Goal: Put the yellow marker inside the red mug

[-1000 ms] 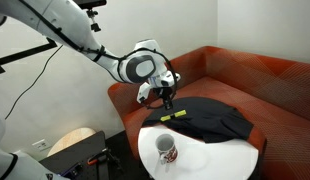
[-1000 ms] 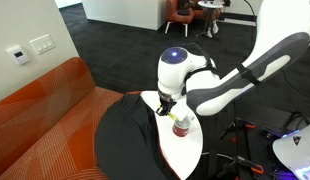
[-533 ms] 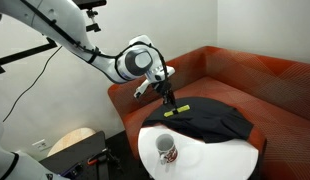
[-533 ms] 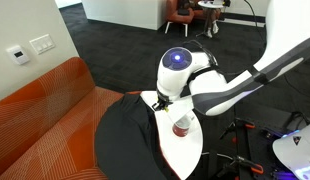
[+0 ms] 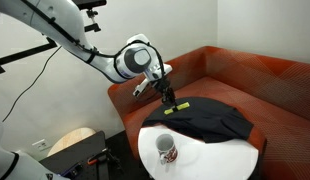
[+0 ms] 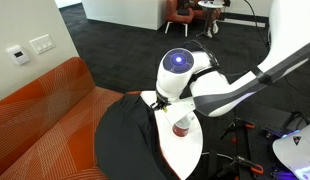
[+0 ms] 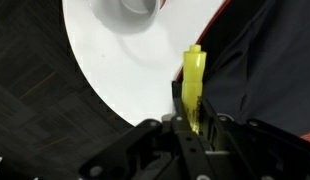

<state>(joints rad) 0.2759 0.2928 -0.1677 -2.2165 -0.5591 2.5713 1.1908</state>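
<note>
My gripper (image 5: pixel 170 101) is shut on the yellow marker (image 5: pixel 179 106) and holds it well above the black cloth, on the round white table (image 5: pixel 210 160). In the wrist view the marker (image 7: pixel 193 75) sticks out from between the fingers (image 7: pixel 193 112) over the cloth's edge. The red mug (image 5: pixel 166 150) stands upright on the bare white table, nearer the front and apart from the gripper. It also shows in an exterior view (image 6: pixel 179 126) and at the top edge of the wrist view (image 7: pixel 138 5). In that exterior view the fingers show below the wrist (image 6: pixel 175 72).
A black cloth (image 5: pixel 217 121) covers the back half of the table and shows in the wrist view (image 7: pixel 265 70). An orange sofa (image 5: pixel 255 80) wraps behind the table. A round wooden stool (image 5: pixel 75 140) stands lower to the side. Dark carpet (image 6: pixel 115 40) lies around.
The gripper has risen a little and shifted over the table, and the yellow marker, already held in the air, has come up with it. The mug has not moved.
</note>
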